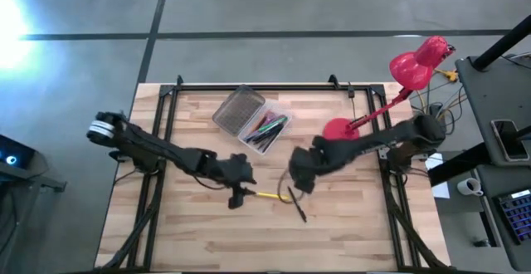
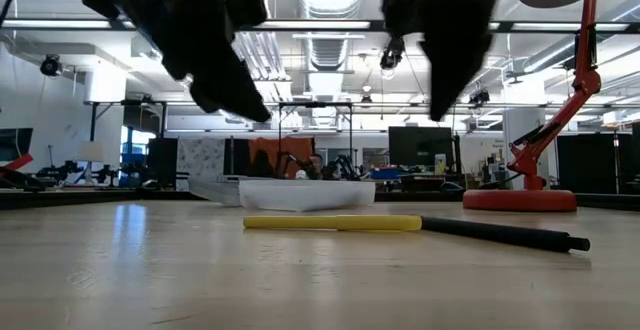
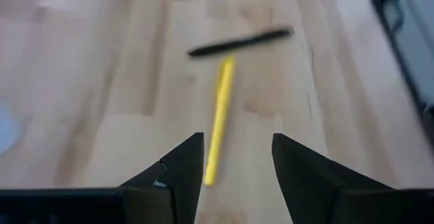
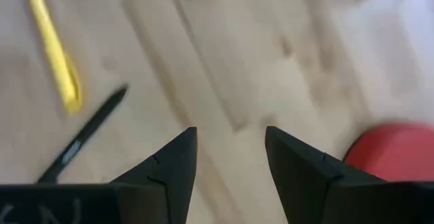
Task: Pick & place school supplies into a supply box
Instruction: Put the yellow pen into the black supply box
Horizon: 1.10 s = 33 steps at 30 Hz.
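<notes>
Looking straight down: my left gripper (image 1: 239, 193) hovers at the left end of the yellow pen (image 1: 267, 195), which lies left-right near the table's middle. The black pen (image 1: 297, 207) touches its right end and angles toward the near edge. My right gripper (image 1: 292, 178) hangs just far of both. The supply box (image 1: 266, 129) sits farther back, lid open to its left, several supplies already inside. The red lamp (image 1: 398, 79) stands at the far right.

Table-level view: both pens lie flat, end to end, with the box behind them. Both grippers are above the table, off the wood.

Left wrist view: my fingers (image 3: 178, 176) are spread, empty, straddling the near tip of the yellow pen (image 3: 218, 119). Its long axis runs straight away from me to the black pen (image 3: 240, 42), which lies crosswise.

Right wrist view: my fingers (image 4: 169, 163) are spread, empty. Yellow pen (image 4: 54, 56) and black pen (image 4: 85, 134) are off to one side.

Risks, my judgement: closing this near the tip may let the pen pivot or slip out. Both arms crowd one spot, so they could bump. Dragging the yellow pen could roll the black one.
</notes>
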Tool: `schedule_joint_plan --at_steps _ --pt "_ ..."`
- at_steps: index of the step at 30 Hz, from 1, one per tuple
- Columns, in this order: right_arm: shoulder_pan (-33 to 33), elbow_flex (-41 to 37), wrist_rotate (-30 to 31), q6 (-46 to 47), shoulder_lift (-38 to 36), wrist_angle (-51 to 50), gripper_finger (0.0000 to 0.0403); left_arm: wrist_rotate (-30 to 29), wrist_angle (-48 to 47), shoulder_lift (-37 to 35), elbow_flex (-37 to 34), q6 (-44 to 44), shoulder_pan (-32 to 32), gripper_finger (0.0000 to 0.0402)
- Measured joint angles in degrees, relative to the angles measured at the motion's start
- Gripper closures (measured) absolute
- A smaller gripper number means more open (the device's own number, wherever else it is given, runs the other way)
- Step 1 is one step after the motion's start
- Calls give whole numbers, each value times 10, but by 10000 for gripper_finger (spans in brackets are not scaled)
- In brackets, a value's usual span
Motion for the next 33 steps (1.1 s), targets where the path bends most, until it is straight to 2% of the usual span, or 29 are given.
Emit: schedule_joint_plan --at_steps 3,9,13,19,22,26,29,33 --pt "46 -34 3 66 -10 -2 236 6 -9 59 28 52 -13 242" --pt "124 -78 -2 183 -13 -22 234 8 -9 154 92 66 -22 242" --pt "163 -96 -4 249 -12 -20 234 7 -9 200 134 114 -21 242" --pt "197 -106 -5 319 -12 -16 234 3 -48 246 180 124 -18 242" --pt "205 -109 -5 339 -12 -16 234 -20 -55 265 184 125 -17 242" --pt "207 -110 -5 350 -12 -13 236 -20 -59 282 182 122 -14 244" --pt "207 -109 -4 350 -12 -13 236 -19 -61 287 179 120 -14 267" --pt "207 -108 0 344 -12 -11 238 -13 -65 284 179 120 -12 340"
